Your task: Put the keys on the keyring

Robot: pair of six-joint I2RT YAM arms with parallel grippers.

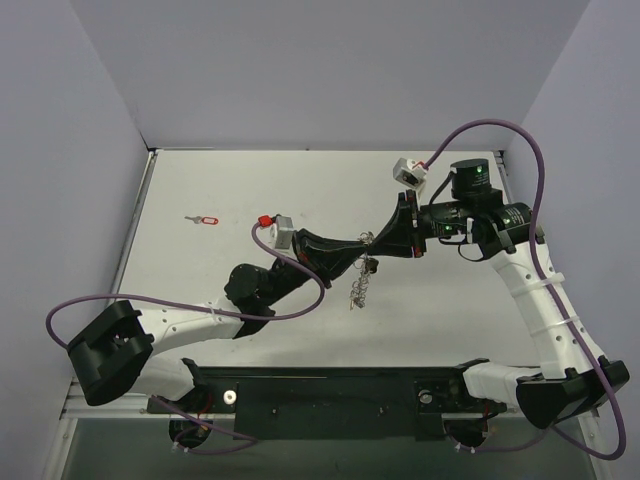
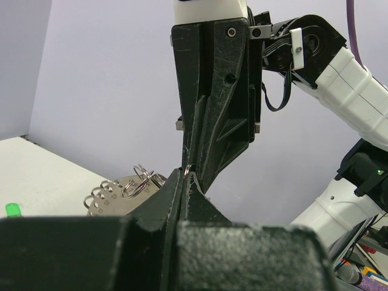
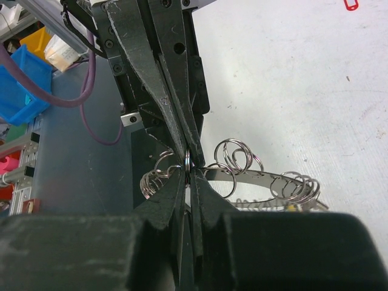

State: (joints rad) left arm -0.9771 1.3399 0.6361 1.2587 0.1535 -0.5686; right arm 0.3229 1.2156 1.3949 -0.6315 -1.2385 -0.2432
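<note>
The keyring, a silvery band strung with many small rings, hangs in mid-air over the middle of the table. My left gripper and right gripper meet tip to tip just above it. The left wrist view has my left gripper shut on one small ring, the keyring to its left. My right gripper is shut on the same small ring, edge-on, with the keyring behind. A red-headed key lies alone on the table far left, also the key.
A green bit lies on the table at the left edge. Pale walls close in the table on three sides. The black base bar runs along the near edge. Blue bins stand off the table.
</note>
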